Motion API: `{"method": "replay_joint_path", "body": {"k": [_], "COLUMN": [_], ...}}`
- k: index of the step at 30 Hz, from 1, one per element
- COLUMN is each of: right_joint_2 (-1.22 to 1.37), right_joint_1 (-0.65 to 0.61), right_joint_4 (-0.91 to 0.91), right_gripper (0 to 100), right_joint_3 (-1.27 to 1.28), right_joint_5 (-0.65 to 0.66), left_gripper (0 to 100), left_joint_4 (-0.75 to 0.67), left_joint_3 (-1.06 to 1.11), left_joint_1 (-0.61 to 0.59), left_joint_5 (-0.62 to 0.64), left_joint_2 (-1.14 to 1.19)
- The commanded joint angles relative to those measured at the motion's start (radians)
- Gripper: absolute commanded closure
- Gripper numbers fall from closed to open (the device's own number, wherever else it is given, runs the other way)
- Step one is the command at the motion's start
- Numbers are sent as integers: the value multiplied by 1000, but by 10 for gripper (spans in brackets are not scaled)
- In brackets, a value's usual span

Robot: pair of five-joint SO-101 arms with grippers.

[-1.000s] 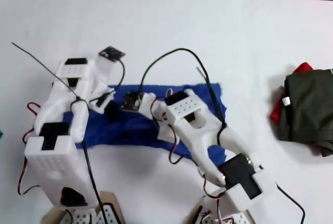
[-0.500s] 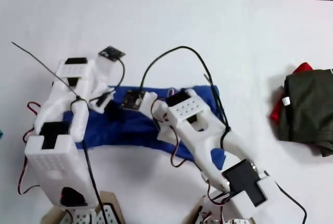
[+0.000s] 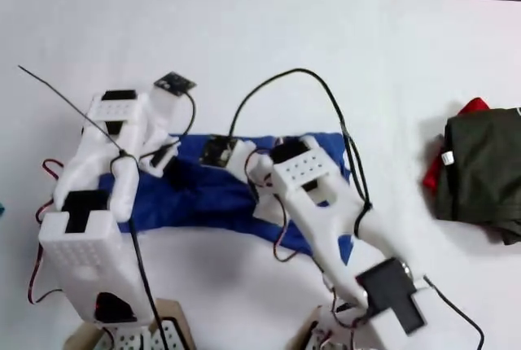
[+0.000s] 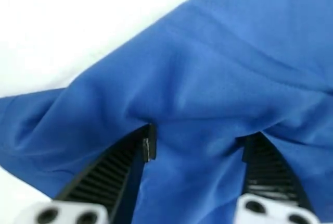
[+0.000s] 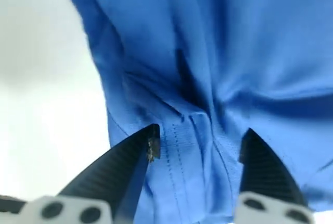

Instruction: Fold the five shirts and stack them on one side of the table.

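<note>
Two grippers rest on the blue shirt (image 3: 199, 195), which lies rumpled across the middle of the white table (image 3: 326, 41). The left gripper (image 4: 197, 148) is spread wide with a ridge of cloth between its fingers. The right gripper (image 5: 200, 148), equally wide, straddles a stitched fold near the shirt's edge. Folded dark shirts (image 3: 480, 171) lie well apart, at the table's right side.

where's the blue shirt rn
In the high view the blue shirt lies on the white table under the left arm and right arm, well left of the folded stack.
</note>
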Motion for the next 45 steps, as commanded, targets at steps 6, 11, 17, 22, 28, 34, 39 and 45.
{"method": "replay_joint_path", "body": {"k": [6,11,17,22,28,34,39,45], "right_joint_2": [-113,-74,-25,-65,-137,-170,-170,-165], "right_joint_1": [-93,-84,-81,-81,-79,-79,-39,71], "right_joint_4": [41,-65,-147,-142,-142,-119,-111,-159], "right_gripper": [659,659,735,896,950,947,947,947], "right_joint_3": [21,104,123,97,87,86,80,-2], "right_joint_5": [3,3,3,-3,2,2,5,81], "left_gripper": [714,714,714,714,713,713,713,713], "left_joint_4": [17,17,17,17,17,17,17,17], "left_joint_3": [-2,-1,-1,-1,-1,-1,-1,-1], "left_joint_1": [0,0,0,0,0,0,2,2], "left_joint_5": [0,0,0,0,0,0,0,0], "left_joint_2": [18,18,18,18,20,20,20,20]}}
